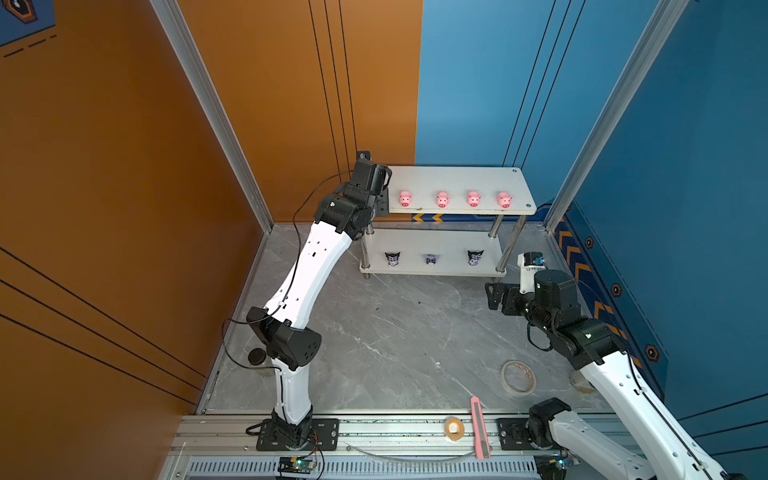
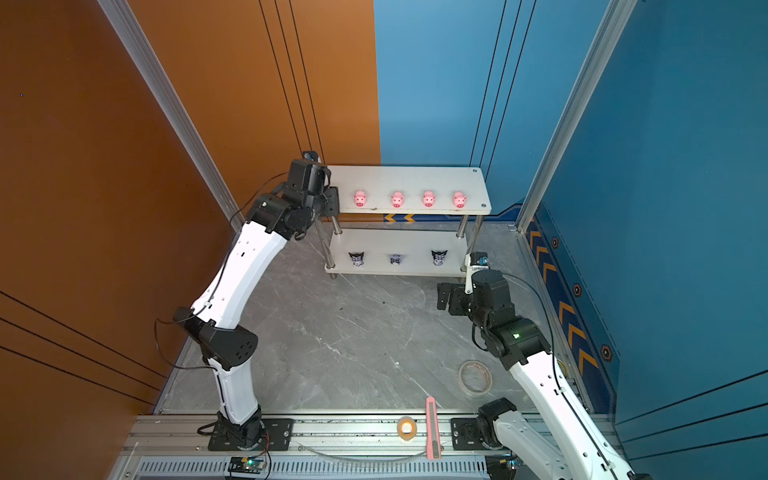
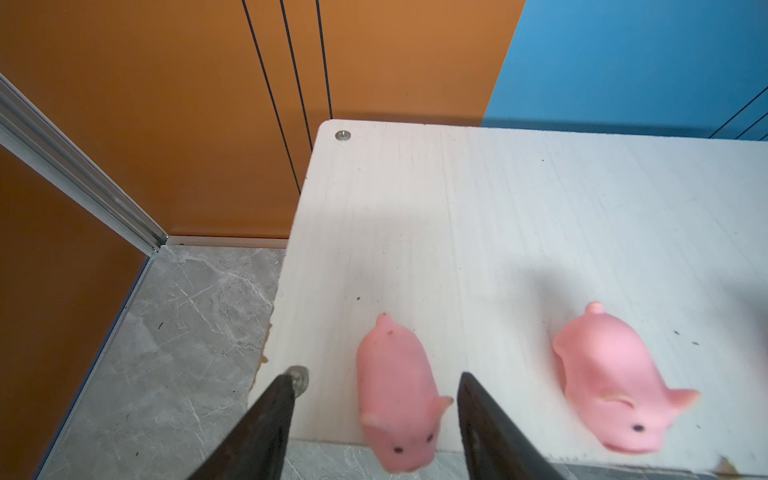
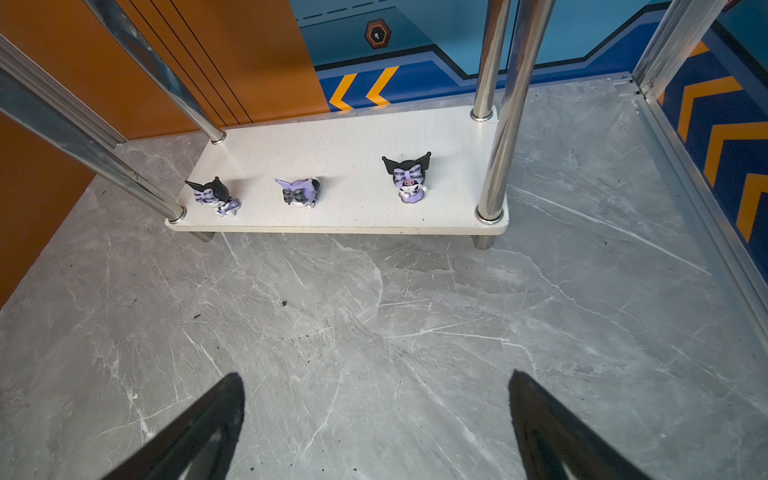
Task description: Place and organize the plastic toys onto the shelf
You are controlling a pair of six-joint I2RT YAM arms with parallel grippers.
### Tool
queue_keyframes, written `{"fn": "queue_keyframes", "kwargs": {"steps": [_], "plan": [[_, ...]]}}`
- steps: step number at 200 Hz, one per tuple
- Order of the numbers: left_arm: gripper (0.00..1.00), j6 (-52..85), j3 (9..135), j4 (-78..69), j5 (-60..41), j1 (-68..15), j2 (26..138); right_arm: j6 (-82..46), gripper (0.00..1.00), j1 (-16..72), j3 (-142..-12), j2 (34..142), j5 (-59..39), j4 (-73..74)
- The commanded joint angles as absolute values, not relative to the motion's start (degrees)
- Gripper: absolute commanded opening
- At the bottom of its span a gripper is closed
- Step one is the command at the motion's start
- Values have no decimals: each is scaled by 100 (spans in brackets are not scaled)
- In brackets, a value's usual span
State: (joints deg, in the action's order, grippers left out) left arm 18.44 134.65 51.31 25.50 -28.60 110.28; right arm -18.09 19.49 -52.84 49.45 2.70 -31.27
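Pink pig (image 3: 395, 395) sits loose between my left jaws, spread apart, near shelf (image 3: 457, 208) corner; right jaws gaping above table (image 4: 374, 311); wrist-mount label (image 1: 531, 268) too blurry, lol.

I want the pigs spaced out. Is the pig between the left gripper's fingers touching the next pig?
Apart. The left wrist view shows bare white shelf between the end pig and the next pig.

White glossy arm shells (image 1: 309, 266) dotted with small holes; matte black joints (image 1: 291, 340); thin black cables (image 1: 294, 226) run alongside; the left gripper (image 3: 377, 376) has dark tapered fingers (image 3: 257, 428).
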Motion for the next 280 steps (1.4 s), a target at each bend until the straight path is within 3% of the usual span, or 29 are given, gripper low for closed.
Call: {"fn": "queue_keyframes", "kwargs": {"steps": [1,78,138,179,280], "plan": [[62,1837,13504,5212,2630,-2896,11074,-1886,100,1909,-5267,4861,203,-3038],[52,1847,13527,5210,2593,-2891,11130,-1882,100,1884,-5255,4852,170,-3023],[51,1846,13435,5217,2535,-2867,11042,-1898,100,1874,-5264,4853,167,-3023],[43,1846,13481,5211,2401,-2858,11126,-1890,100,1880,-5265,4850,184,-3032],[41,1654,13550,5195,2176,-2790,11266,-1898,100,1878,-5259,4852,201,-3032]]}}
